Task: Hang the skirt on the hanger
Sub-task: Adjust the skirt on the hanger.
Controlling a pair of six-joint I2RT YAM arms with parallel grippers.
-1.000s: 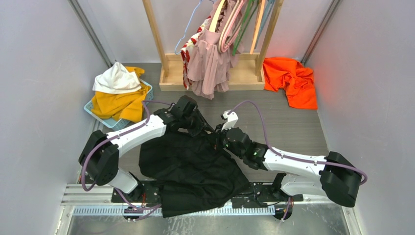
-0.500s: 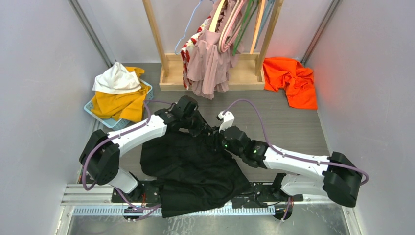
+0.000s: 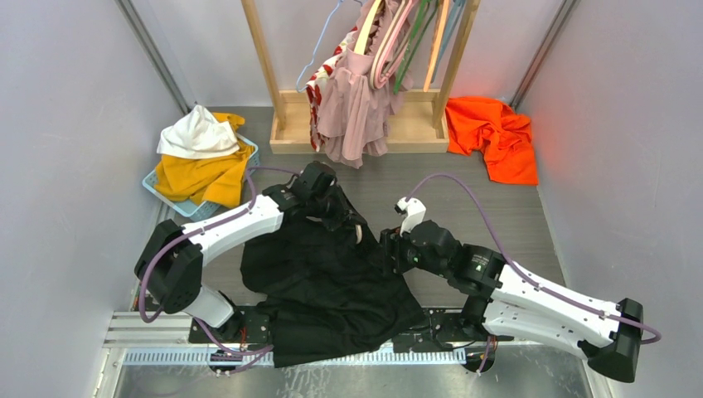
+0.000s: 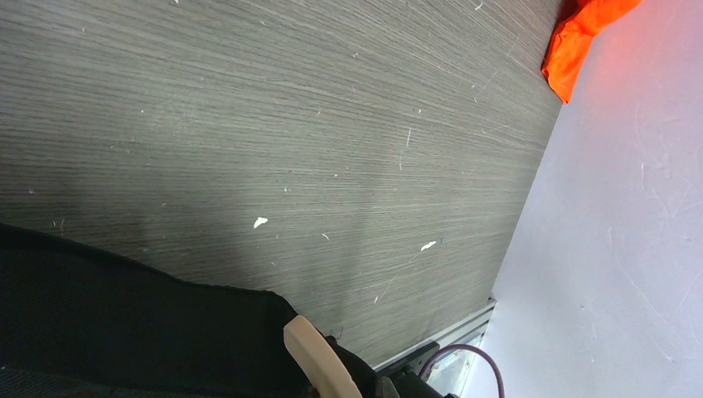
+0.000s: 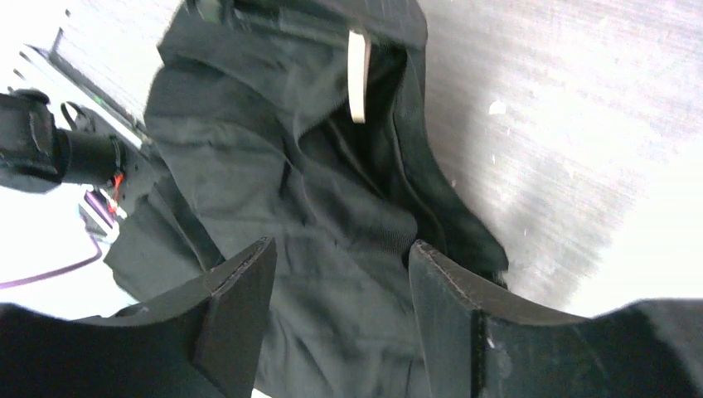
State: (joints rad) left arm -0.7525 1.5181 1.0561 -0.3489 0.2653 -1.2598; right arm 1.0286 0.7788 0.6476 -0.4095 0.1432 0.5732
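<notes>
The black skirt (image 3: pixel 327 282) lies crumpled on the table in front of both arm bases. My left gripper (image 3: pixel 346 219) sits at the skirt's far edge, shut on the cream hanger (image 4: pixel 319 361), whose end pokes out of the black cloth (image 4: pixel 124 332). The left fingers themselves are hidden under the fabric. In the right wrist view a strip of that hanger (image 5: pixel 358 75) hangs inside the skirt's opening (image 5: pixel 332 191). My right gripper (image 3: pixel 391 250) (image 5: pixel 340 249) hovers open just right of the skirt, with nothing between its fingers.
A blue basket (image 3: pixel 184 207) with yellow and white clothes stands at the left. A wooden rack (image 3: pixel 278 124) with hung garments and spare hangers is at the back. An orange garment (image 3: pixel 495 133) (image 4: pixel 589 33) lies back right. Walls close in on both sides.
My right gripper has opened, let go of the skirt's edge and drawn back toward the near right. The left gripper has closed and stayed at the skirt's far edge.
</notes>
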